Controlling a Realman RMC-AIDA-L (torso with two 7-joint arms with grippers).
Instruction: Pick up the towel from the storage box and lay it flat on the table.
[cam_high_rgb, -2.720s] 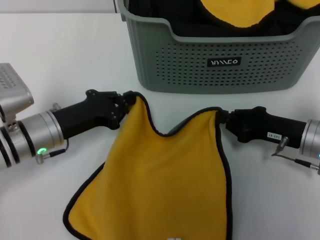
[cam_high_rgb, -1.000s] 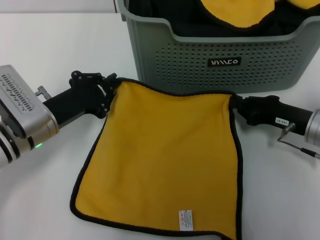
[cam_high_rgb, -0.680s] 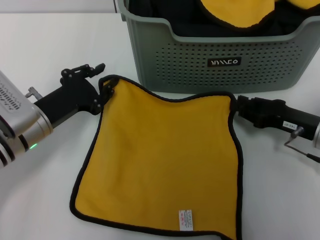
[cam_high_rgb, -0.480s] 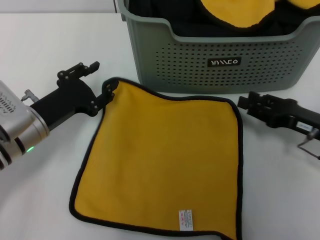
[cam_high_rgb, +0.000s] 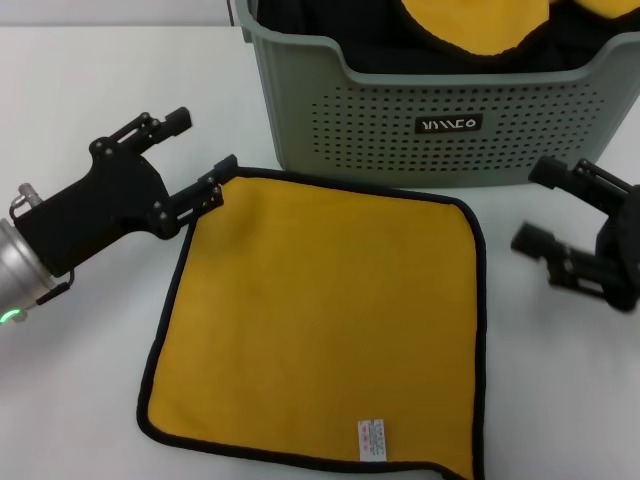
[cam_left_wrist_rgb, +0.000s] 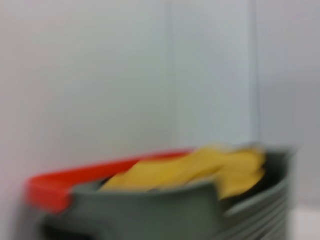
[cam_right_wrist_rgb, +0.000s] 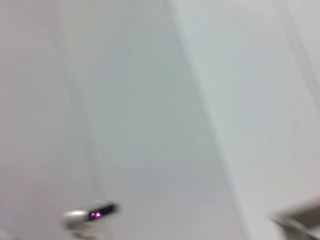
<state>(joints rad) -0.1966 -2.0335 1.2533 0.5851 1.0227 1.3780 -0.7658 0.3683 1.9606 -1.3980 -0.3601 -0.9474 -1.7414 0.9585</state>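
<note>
Lying flat, yellow side up, on the table (cam_high_rgb: 90, 80) before the storage box (cam_high_rgb: 440, 125): towel (cam_high_rgb: 320, 320), near right corner cropped; left gripper (cam_high_rgb: 195, 150) and right gripper (cam_high_rgb: 535, 205) spread, empty; box contents blurred in left wrist view.

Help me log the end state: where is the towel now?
In the head view the towel lies flat, yellow side up, on the table just in front of the storage box, between the open left hand and right hand.
</note>
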